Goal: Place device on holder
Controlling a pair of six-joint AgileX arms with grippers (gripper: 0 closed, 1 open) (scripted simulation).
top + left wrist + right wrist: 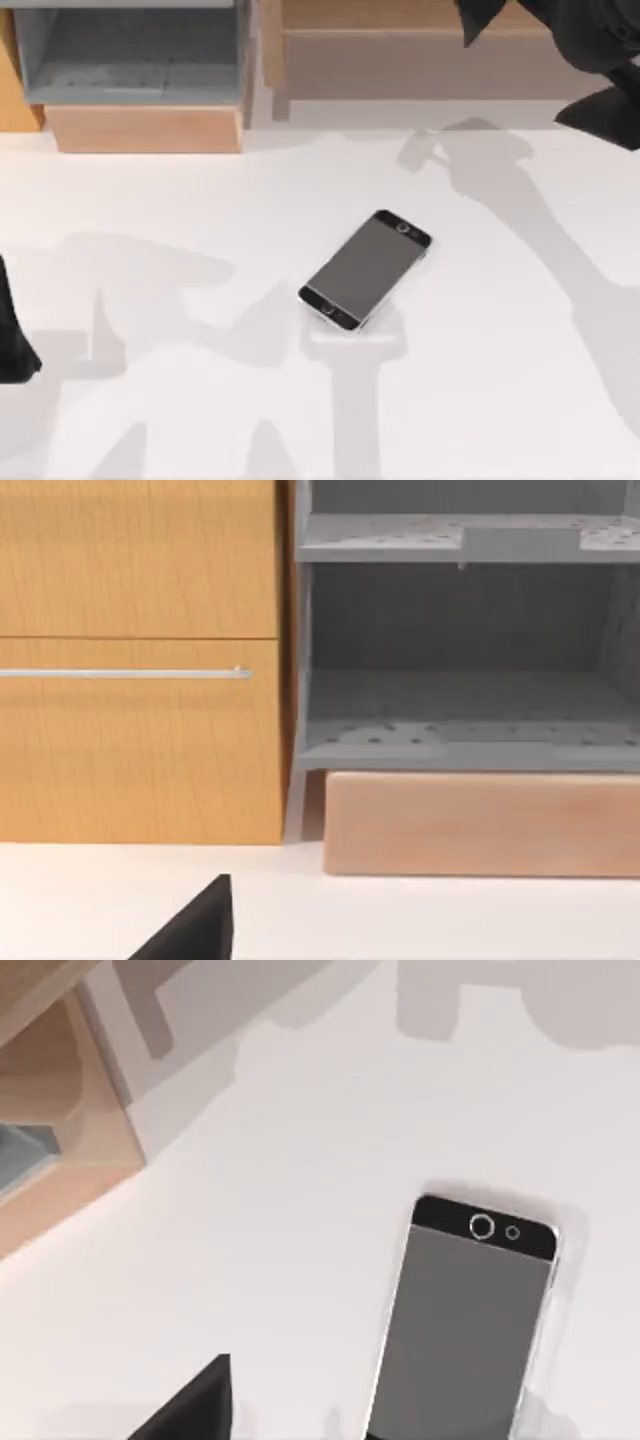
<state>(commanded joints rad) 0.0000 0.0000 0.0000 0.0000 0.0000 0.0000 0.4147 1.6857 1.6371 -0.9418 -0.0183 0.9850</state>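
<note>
From above, the phone [365, 269] lies flat and screen up near the middle of the white worktop [520, 400], turned at a slant so that one black end points toward the far right and the other toward the near left. Nothing touches it. Along the far edge stand a grey shelf unit [130, 55] on a pale wooden block [145, 128] at the left, and a light wooden box [400, 60] to the right of it. The left arm [12, 340] shows as a dark shape at the left edge, well apart from the phone, and the right arm [590, 50] sits in the far right corner, also well apart. In the left wrist view, an orange wooden cabinet [140, 660] with a thin silver handle [125, 673] stands beside the grey shelf unit [460, 660], which rests on the wooden block [480, 825]; a black part of the left claw [195, 930] juts in over the worktop, and I cannot tell how its fingers stand. In the right wrist view, the phone [465, 1330] lies on the worktop with its round button [481, 1227] in the black end band, and a black part of the right claw [195, 1410] hangs off to the side, not touching it; whether that claw is spread or pressed together I cannot tell.
</note>
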